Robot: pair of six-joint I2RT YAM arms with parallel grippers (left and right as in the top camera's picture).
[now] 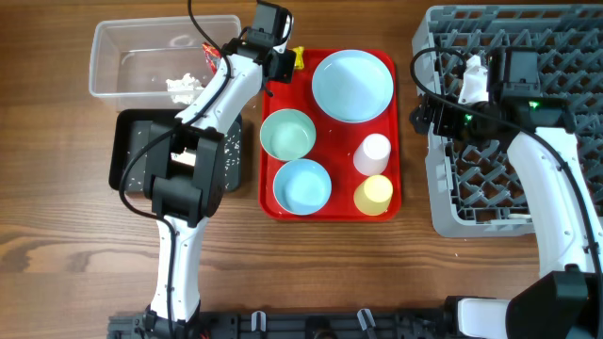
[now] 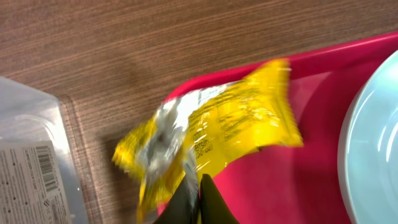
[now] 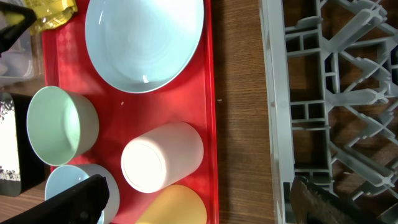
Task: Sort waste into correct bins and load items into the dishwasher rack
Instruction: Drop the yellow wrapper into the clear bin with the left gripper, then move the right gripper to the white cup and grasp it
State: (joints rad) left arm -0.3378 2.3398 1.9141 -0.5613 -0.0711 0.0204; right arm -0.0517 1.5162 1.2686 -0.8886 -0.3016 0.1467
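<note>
My left gripper [image 1: 285, 62] [image 2: 199, 186] is shut on a yellow wrapper [image 1: 298, 56] [image 2: 230, 124] over the far left corner of the red tray [image 1: 330, 209]. On that tray are the light-blue plate [image 1: 352, 85], green bowl [image 1: 287, 134], blue bowl [image 1: 302, 185], pink cup [image 1: 372, 153] and yellow cup [image 1: 373, 195]. My right gripper [image 1: 421, 108] [image 3: 199, 202] is open and empty, over the left edge of the grey rack [image 1: 452, 202] [image 3: 329, 93]. The clear tub [image 1: 122, 56] holds a white tissue [image 1: 182, 87]. The black tray [image 1: 132, 141] has rice grains in it.
The left arm reaches across the black tray and the tub's near right corner. The right arm lies over the rack. Bare wooden table shows in front of the red tray and in the gap beside the rack.
</note>
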